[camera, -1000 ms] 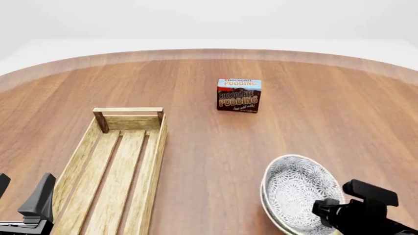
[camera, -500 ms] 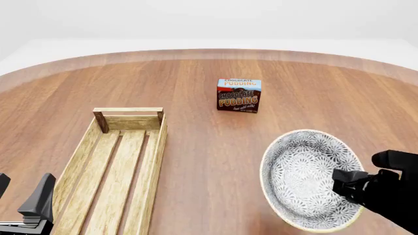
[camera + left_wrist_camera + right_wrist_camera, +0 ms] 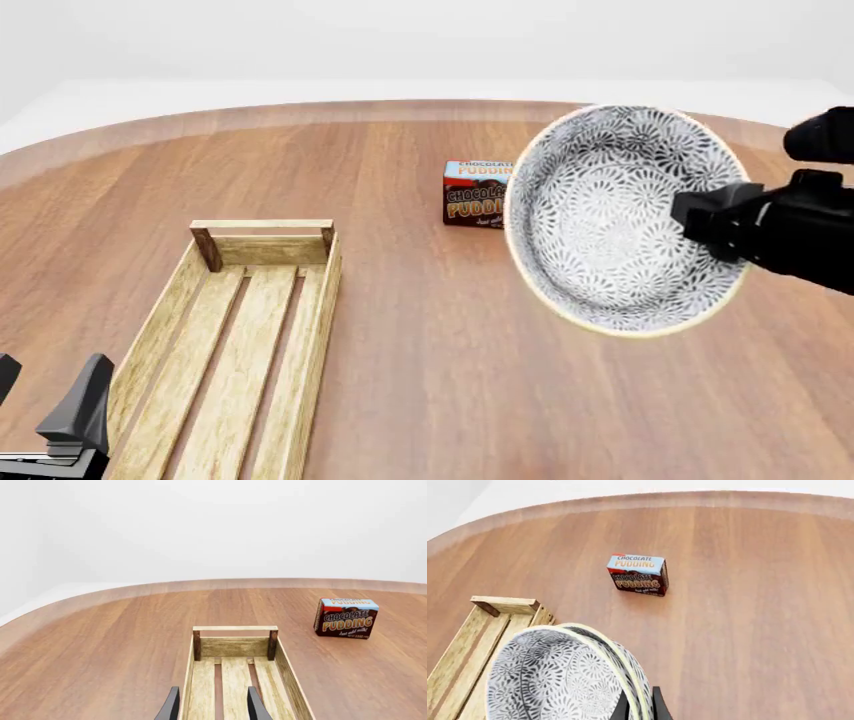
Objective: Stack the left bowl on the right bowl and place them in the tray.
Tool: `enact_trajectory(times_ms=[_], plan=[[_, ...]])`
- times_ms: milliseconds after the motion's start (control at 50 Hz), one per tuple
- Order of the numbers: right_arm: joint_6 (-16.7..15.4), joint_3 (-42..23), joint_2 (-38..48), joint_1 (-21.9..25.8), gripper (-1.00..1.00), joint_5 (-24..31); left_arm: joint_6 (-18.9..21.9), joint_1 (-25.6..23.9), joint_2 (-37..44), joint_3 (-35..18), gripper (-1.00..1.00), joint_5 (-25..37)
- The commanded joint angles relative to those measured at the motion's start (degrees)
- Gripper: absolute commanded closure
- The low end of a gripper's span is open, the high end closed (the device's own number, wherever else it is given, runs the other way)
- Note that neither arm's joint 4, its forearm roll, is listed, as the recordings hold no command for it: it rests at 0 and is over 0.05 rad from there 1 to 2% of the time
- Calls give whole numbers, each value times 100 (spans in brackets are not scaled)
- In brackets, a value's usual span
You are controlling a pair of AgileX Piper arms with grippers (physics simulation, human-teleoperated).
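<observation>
Patterned grey-and-white stacked bowls [image 3: 617, 220] are way up off the table [image 3: 427, 330] now. A second ago they were sitting low near the near right corner, and since then I've hauled them up and tipped them on edge, so the inside faces the near side of the table. In the front view they now cover part of the chocolate pudding box [image 3: 470, 196], which hasn't budged from its spot toward the far edge.

My right gripper [image 3: 640, 707] is clamped on the rim; in its wrist view you can see two nested rims, so both bowls are in the grip together. Floral black-on-white print inside, pale cream edge.

The tray [image 3: 234, 345] is a long light-wood crate with a slatted bottom and darker corner posts. It lies along the near left part of the table, same as before, with nothing in it that I can see.

My left gripper [image 3: 212, 705] is parked at the near left edge, right at the tray's near end, fingers apart and holding nothing, and hasn't moved.
</observation>
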Motion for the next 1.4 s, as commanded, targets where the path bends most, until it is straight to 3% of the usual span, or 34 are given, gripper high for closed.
enact_trajectory(times_ms=[20, 180, 320, 520, 680, 920, 1400], plan=[[-127, -1311, 978, 615, 100, 99, 0, 0, 0, 0, -100, 0], [-136, -2523, 1872, 1156, 100, 363, 0, 0, 0, 0, -100, 0], [-88, -3198, 2530, 1554, 100, 318, 0, 0, 0, 0, -100, 0], [179, -4314, 3631, 2262, 100, -12, 0, 0, 0, 0, -100, 0], [372, -5054, 4354, 2504, 100, -187, 0, 0, 0, 0, -100, 0], [535, -5482, 5212, 3096, 100, -540, 0, 0, 0, 0, -100, 0], [882, -4918, 5842, 3583, 100, -1629, 0, 0, 0, 0, -100, 0]])
